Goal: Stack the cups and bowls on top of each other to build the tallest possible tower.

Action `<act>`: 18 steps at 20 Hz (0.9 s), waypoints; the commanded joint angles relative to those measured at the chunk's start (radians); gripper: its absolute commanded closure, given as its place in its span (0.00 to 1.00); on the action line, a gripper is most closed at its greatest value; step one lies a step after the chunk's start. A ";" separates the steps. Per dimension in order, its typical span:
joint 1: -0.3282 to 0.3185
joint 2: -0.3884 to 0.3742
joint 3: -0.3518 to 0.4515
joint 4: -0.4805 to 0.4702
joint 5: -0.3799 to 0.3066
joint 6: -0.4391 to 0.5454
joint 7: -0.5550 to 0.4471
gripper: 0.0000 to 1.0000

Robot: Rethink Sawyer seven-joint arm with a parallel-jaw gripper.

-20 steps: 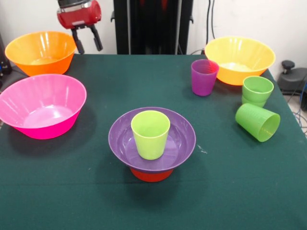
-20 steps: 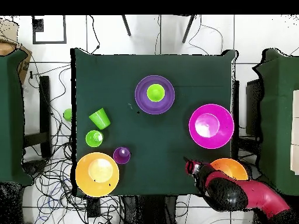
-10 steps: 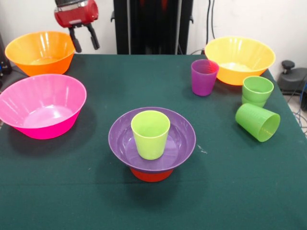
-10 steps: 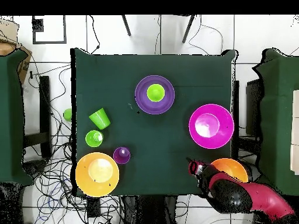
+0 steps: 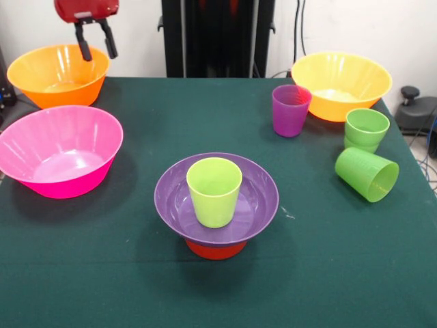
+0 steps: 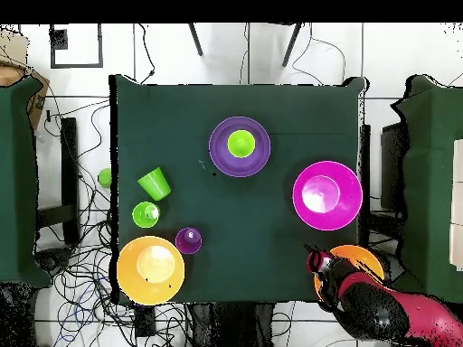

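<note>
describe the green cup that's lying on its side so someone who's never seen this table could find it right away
In the front view, start at the big orange-yellow bowl at the right far corner of the green table. Come toward the camera along the right edge, past the upright green cup. Just in front lies the tipped green cup, the only cup on its side, its mouth facing the camera and to the right.

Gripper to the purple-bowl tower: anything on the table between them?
In the overhead view, only the big glossy pink bowl sits beside that line from gripper to tower; bare green cloth otherwise.
</note>
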 commanded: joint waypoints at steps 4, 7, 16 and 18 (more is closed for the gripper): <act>0.131 0.044 -0.076 -0.001 -0.104 -0.052 0.020 0.00; 0.233 0.093 -0.190 -0.065 -0.184 -0.147 0.097 0.00; 0.180 0.206 -0.163 -0.194 -0.170 -0.067 -0.071 0.00; 0.147 0.211 -0.132 -0.202 -0.156 -0.030 -0.121 0.00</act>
